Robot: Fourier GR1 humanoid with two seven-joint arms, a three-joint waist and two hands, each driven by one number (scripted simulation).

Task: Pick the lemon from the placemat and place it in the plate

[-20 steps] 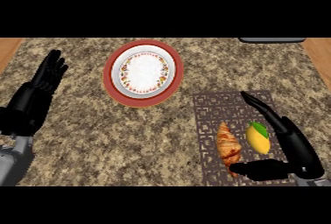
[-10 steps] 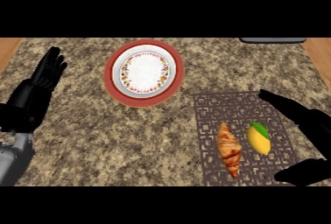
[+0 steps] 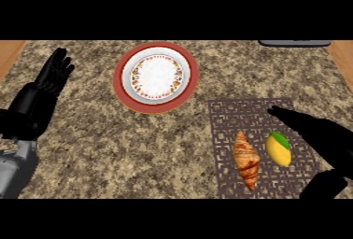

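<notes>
A red-rimmed plate [image 3: 156,77] with a white, flower-edged centre sits bare at the upper middle of the frame. Well apart from it, at lower right, a dark patterned placemat [image 3: 238,116] carries a lemon [image 3: 278,149] with a green leaf and, just to its left, a croissant [image 3: 247,160]. The right hand [image 3: 324,137] hovers at the right edge, fingers straight and open, holding nothing, its fingertips just above the lemon. The left hand [image 3: 41,95] rests open at the left edge, fingers up. Everything stands on a speckled granite counter [image 3: 117,149].
</notes>
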